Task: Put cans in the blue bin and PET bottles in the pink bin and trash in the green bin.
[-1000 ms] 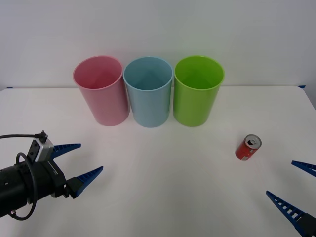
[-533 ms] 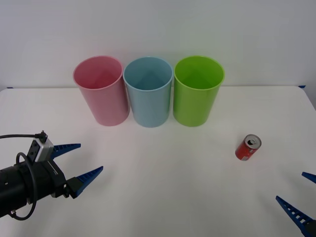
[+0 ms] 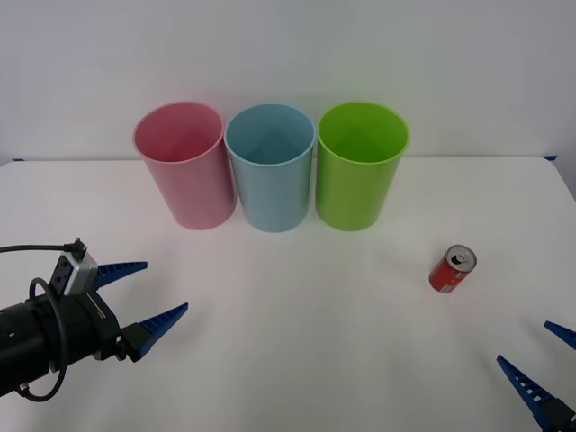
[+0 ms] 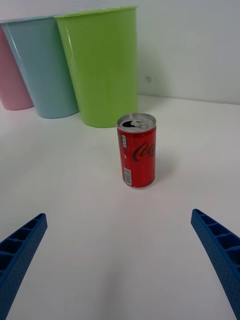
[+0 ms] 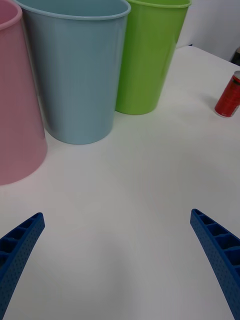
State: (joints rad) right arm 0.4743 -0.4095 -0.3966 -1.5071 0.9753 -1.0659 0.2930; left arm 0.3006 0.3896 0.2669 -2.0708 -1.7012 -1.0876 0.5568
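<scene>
can [image 3: 452,269] red, silver top | bins pink [image 3: 184,164], light-blue [image 3: 270,166], lime-green [image 3: 360,165]

Three bins stand on the table [image 3: 297,306]: one pink bin [image 3: 184,166], one blue bin [image 3: 271,169], one green bin [image 3: 358,167]. There is one can [image 3: 452,268], red with a silver top, and it is the only small item I can count. Two grippers are in sight, the left gripper [image 3: 142,294] and the right gripper [image 3: 540,362], each with two blue fingers, four fingers in all.
</scene>
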